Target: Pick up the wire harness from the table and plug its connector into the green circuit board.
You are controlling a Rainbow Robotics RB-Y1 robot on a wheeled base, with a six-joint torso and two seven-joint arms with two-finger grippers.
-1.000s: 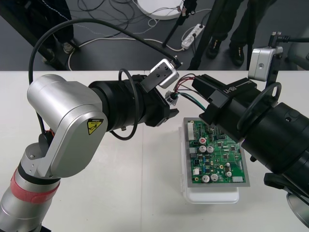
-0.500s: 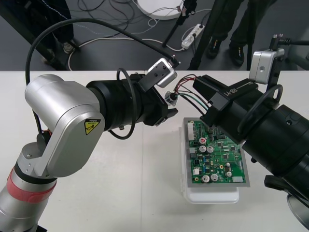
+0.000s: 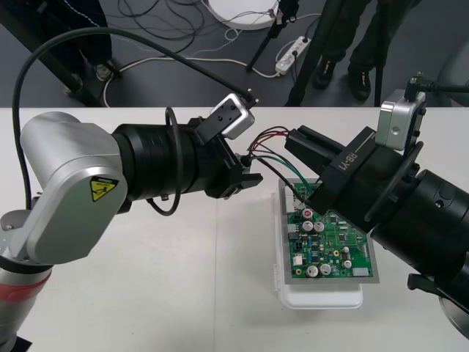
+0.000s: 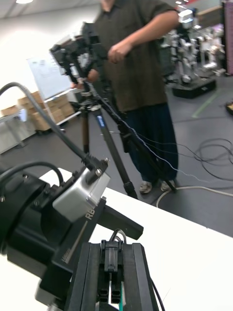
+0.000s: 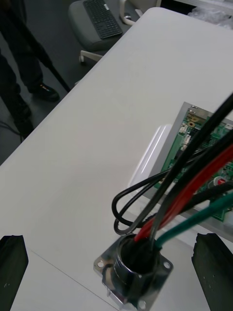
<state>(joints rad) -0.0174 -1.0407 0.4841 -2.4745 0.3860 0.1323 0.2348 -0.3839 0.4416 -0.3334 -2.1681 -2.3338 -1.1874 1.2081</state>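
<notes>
now, front view first: the right hand (image 3: 308, 196) has kept its height since a second ago and still sits high over the far-left corner of the green circuit board (image 3: 333, 238). the left hand (image 3: 245, 178) has drawn back a touch, further off the board's left side. the wire harness (image 3: 262, 143) is strung in the air between the two, its red, black and green wires running from the left hand up to the right hand. the board hasn't budged on its white base (image 3: 322, 297) on the counter (image 3: 183, 293).

over to the right wrist view: the right hand's fingers (image 4: 133, 282) are closed tight together, with the small black plug (image 4: 112, 260) pinched between them.

and the left wrist view: the left hand's fingers (image 5: 12, 265) stand wide apart, open. the round metal socket (image 5: 136, 269) with its flange sits between them, touching neither, and its wires lead off toward the board.

so what does that mean? by my read the plug end now belongs to the right hand, and it is holding the harness up high as the left hand backs away. the plug is not seated yet. carrying the harness off to the right, over the board, looks like the step ahead.
</notes>
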